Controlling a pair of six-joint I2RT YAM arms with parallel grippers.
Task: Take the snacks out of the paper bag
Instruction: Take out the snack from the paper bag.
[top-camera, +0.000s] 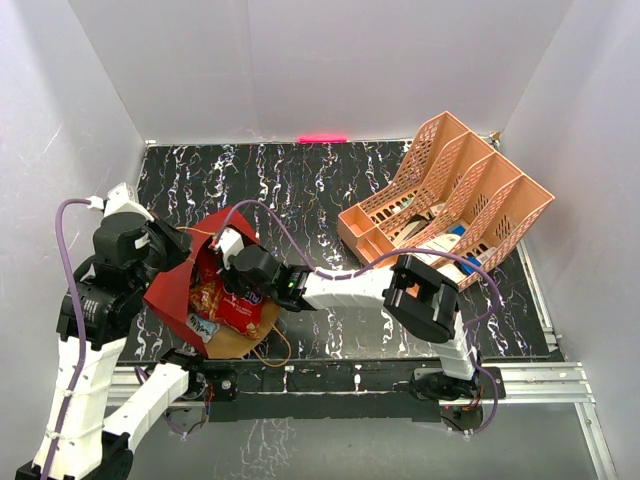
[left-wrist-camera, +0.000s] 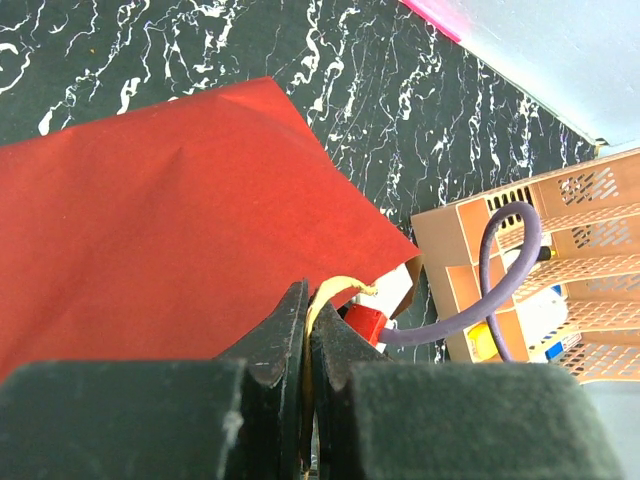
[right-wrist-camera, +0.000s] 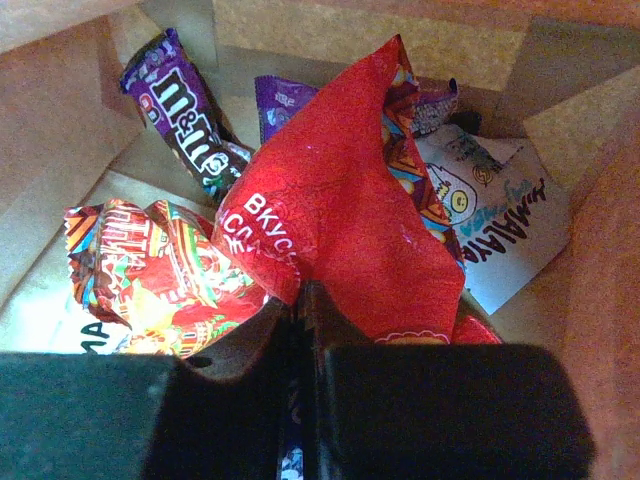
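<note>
The paper bag (top-camera: 170, 292), red outside and brown inside, lies at the front left with its mouth facing right. My left gripper (left-wrist-camera: 310, 302) is shut on its thin tan handle (left-wrist-camera: 340, 287), above the bag's red wall (left-wrist-camera: 150, 210). My right gripper (right-wrist-camera: 305, 297) is inside the bag, opening at the lower edge of the red chip bag (right-wrist-camera: 350, 210). Around it lie a purple candy packet (right-wrist-camera: 185, 100), a second purple packet (right-wrist-camera: 280, 100), a red patterned packet (right-wrist-camera: 150, 275) and a white cartoon-printed packet (right-wrist-camera: 500, 225). The top view shows the chip bag (top-camera: 238, 312) in the bag's mouth.
A peach lattice organizer (top-camera: 450, 195) stands at the back right and also shows in the left wrist view as the organizer (left-wrist-camera: 560, 250). A pink strip (top-camera: 322, 138) lies at the far edge. The black marbled mat (top-camera: 300, 190) lies between bag and organizer.
</note>
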